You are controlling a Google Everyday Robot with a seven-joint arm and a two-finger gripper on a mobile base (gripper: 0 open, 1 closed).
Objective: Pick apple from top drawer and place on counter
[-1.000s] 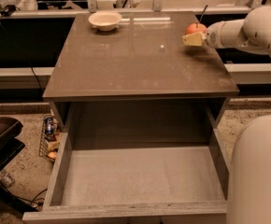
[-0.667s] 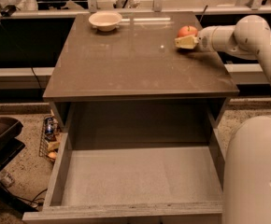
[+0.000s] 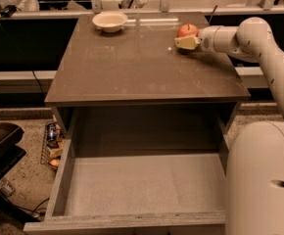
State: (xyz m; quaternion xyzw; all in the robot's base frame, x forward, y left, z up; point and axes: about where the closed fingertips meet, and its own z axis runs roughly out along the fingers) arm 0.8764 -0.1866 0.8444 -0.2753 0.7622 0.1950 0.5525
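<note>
The red apple (image 3: 187, 30) is at the far right of the grey-brown counter (image 3: 132, 62), low over or resting on its surface; I cannot tell which. My gripper (image 3: 183, 38) reaches in from the right and is opening at the apple, with one pale finger (image 3: 185, 43) in front of it. The top drawer (image 3: 142, 190) is pulled open below the counter, and its grey floor holds nothing.
A white bowl (image 3: 110, 21) stands at the counter's back left. My arm (image 3: 259, 43) crosses the right edge of the counter, and my pale body (image 3: 262, 180) fills the lower right, beside the drawer. A wire rack with a can (image 3: 51, 138) and a dark object (image 3: 0, 146) sit on the floor left.
My gripper has carried the apple leftward, in from the counter's right edge, and lower toward the surface. The drawer and the bowl have not moved.
</note>
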